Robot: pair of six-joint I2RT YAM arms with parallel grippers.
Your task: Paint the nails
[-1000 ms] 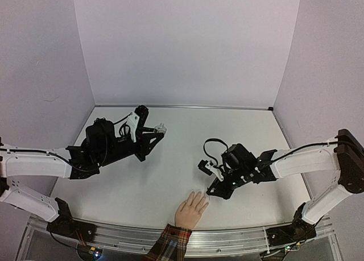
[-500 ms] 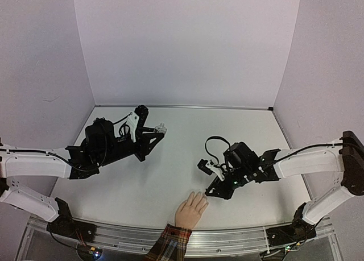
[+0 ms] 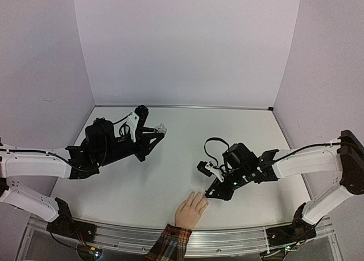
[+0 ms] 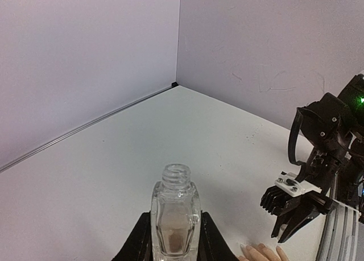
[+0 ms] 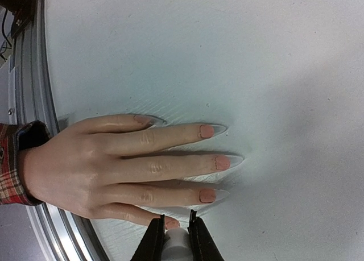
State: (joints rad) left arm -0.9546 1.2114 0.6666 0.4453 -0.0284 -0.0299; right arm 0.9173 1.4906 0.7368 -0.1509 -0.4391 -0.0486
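Note:
A peach hand (image 5: 102, 164) with a red plaid cuff (image 3: 170, 241) lies flat at the table's near edge. Its long pointed nails (image 5: 222, 162) carry salmon-pink patches near their bases, and the tips are clear. My right gripper (image 5: 177, 224) is shut on a white cap (image 5: 177, 241) and hovers right at the lowest finger's nail (image 5: 172, 223), partly covering it. Whatever hangs under the cap is hidden. My left gripper (image 4: 176, 218) is shut on a clear, uncapped glass bottle (image 4: 175, 184), held upright over the table's left side (image 3: 161, 128), away from the hand.
The white table (image 3: 182, 136) is walled by pale panels at the back and both sides. A metal rail (image 3: 227, 238) runs along the near edge under the cuff. In the left wrist view the right gripper (image 4: 293, 207) shows above the hand's fingertips (image 4: 261, 253).
My right gripper has edged slightly left, closer to the hand's fingertips. The left arm and the bottle have stayed still.

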